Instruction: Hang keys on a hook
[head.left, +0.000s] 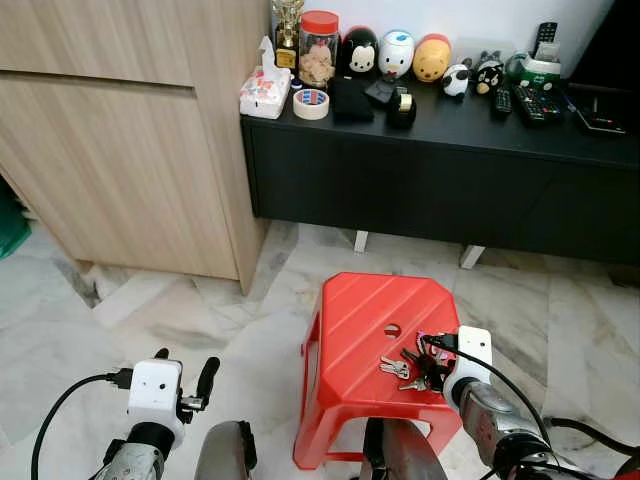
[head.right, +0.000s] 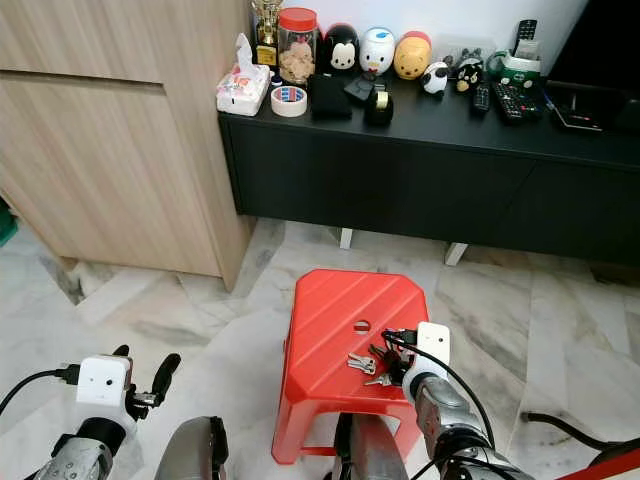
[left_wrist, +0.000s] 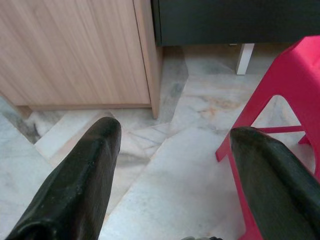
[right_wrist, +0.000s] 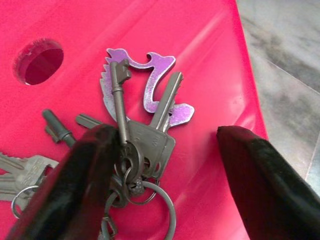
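Marble floor (head.left: 200, 320) in pale grey and cream spreads under everything, and nearest the camera both silver arms reach forward and low. On the left, the left end effector (head.left: 185, 372) hovers over bare floor beside the red stool (head.left: 360, 310), its two black fingers (left_wrist: 80, 185) spread wide with nothing between them. On the right, the right end effector (right_wrist: 165, 175) is bent down onto the stool's near right corner, fingers apart and straddling the keys (right_wrist: 135, 145); one finger touches the bunch, the other stands clear of it on the red plastic (no grip is closed on them). The keys lie flat on the stool top, near its round hole (right_wrist: 37, 61), with a purple metal charm (right_wrist: 150, 90) and several rings. Beyond the stool a wooden cabinet (head.left: 120, 140) stands at left, and a long black table (head.left: 450, 170) runs along the wall, carrying a tape roll (head.left: 311, 103), a red-lidded jar (head.left: 318, 48), cartoon figurines (head.left: 396, 53) and remote controls (head.left: 535, 100).
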